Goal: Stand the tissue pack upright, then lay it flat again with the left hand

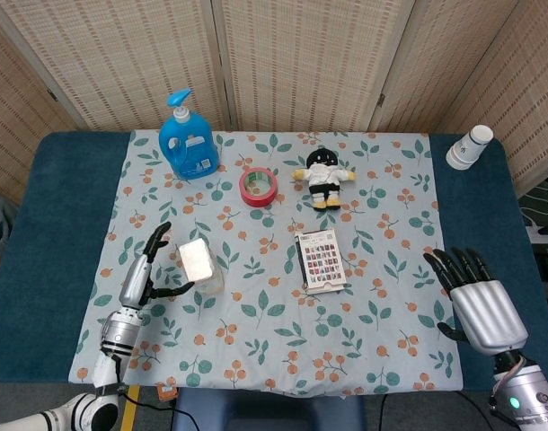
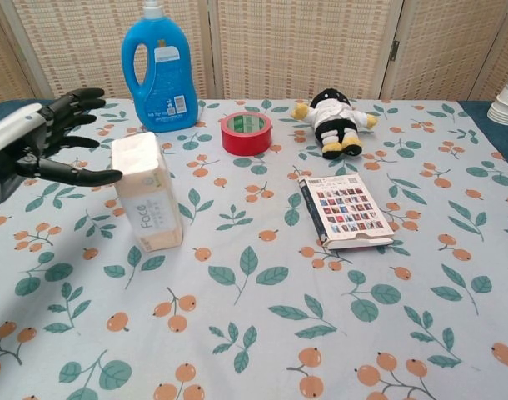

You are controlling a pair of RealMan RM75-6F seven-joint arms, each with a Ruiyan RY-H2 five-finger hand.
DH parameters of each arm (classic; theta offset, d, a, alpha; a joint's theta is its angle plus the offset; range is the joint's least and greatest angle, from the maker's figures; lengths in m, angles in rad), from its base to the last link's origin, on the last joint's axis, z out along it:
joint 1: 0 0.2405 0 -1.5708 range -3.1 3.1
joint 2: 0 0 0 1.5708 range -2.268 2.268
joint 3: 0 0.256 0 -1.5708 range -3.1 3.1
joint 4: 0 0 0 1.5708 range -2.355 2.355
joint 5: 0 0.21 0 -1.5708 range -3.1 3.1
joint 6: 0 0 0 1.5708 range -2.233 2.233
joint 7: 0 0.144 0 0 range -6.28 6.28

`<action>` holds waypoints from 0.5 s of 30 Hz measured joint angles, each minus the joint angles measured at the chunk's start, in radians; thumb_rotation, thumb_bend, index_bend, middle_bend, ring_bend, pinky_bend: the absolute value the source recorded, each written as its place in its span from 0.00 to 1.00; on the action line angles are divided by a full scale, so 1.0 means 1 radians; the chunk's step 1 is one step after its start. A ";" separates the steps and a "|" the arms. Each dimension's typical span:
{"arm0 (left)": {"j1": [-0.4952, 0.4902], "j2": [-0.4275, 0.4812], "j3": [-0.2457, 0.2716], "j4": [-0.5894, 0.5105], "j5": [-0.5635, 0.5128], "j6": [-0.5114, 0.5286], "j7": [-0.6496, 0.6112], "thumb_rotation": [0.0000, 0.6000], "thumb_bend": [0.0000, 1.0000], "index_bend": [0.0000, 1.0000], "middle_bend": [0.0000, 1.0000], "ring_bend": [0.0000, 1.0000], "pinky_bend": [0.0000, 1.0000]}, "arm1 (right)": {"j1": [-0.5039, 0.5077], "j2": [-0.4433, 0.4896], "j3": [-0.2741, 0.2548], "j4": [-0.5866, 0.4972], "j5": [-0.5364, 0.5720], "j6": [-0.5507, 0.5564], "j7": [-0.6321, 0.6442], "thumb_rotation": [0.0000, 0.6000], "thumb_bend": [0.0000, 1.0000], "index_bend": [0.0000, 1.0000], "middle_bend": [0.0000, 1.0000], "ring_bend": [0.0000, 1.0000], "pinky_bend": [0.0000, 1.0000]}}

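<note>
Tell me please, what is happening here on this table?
A two-handed robot is working with a tissue pack. The pack stands upright on the leaf-print cloth. The left hand is open beside it, fingers spread; one fingertip reaches close to the pack's upper edge, but contact is unclear. The right hand rests open, away from the pack. Laying the pack flat is not yet done.
</note>
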 measured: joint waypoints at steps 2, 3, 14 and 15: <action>0.017 0.041 0.004 -0.046 0.003 0.015 0.011 1.00 0.12 0.00 0.00 0.00 0.15 | -0.001 0.003 0.000 -0.002 -0.005 0.002 0.006 1.00 0.07 0.00 0.06 0.00 0.03; 0.025 0.061 0.006 -0.067 0.006 0.021 0.016 1.00 0.11 0.00 0.00 0.00 0.15 | -0.001 0.004 0.000 -0.002 -0.006 0.003 0.008 1.00 0.07 0.00 0.06 0.00 0.03; 0.038 0.280 -0.008 -0.371 -0.032 -0.001 0.197 1.00 0.14 0.00 0.00 0.00 0.15 | -0.006 0.018 0.003 -0.006 -0.009 0.012 0.029 1.00 0.07 0.00 0.06 0.00 0.03; 0.031 0.293 -0.012 -0.396 -0.050 -0.012 0.239 1.00 0.14 0.00 0.00 0.00 0.14 | -0.005 0.018 0.004 -0.005 -0.006 0.011 0.028 1.00 0.07 0.00 0.06 0.00 0.03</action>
